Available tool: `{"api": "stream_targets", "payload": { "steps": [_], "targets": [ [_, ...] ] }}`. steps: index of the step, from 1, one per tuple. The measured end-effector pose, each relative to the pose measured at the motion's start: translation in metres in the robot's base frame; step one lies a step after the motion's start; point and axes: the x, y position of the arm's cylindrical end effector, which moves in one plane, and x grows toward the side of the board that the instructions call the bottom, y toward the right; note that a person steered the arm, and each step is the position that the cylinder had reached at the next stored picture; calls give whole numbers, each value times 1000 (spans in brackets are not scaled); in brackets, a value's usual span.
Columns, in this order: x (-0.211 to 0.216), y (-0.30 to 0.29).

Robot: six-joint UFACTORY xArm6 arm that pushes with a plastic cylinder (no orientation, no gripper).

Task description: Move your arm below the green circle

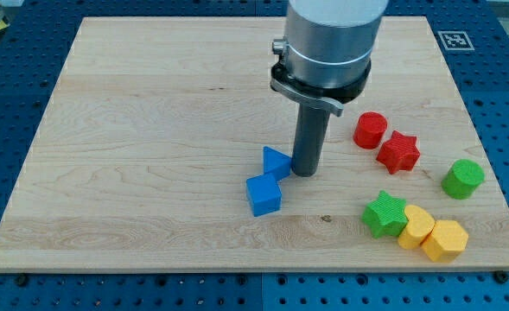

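Observation:
The green circle [462, 178] is a round green block near the board's right edge. My tip [305, 173] is far to its left, near the board's middle, just right of the blue triangle [276, 161] and close to touching it. The blue cube [264, 194] lies just below and left of the triangle. The rod hangs from the grey arm [332, 34] at the view's top.
A red cylinder [370, 130] and a red star [398, 151] lie up and left of the green circle. A green star [384, 213] and two yellow blocks [416, 226] [444, 239] lie below and left of it. The wooden board [150, 130] ends close to the green circle's right.

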Motion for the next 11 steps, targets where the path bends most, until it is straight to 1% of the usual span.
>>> {"api": "stream_targets", "payload": {
  "steps": [1, 3, 10, 11],
  "targets": [
    [-8, -1],
    [-11, -1],
    [-11, -29],
    [-11, -21]
  ]
}}
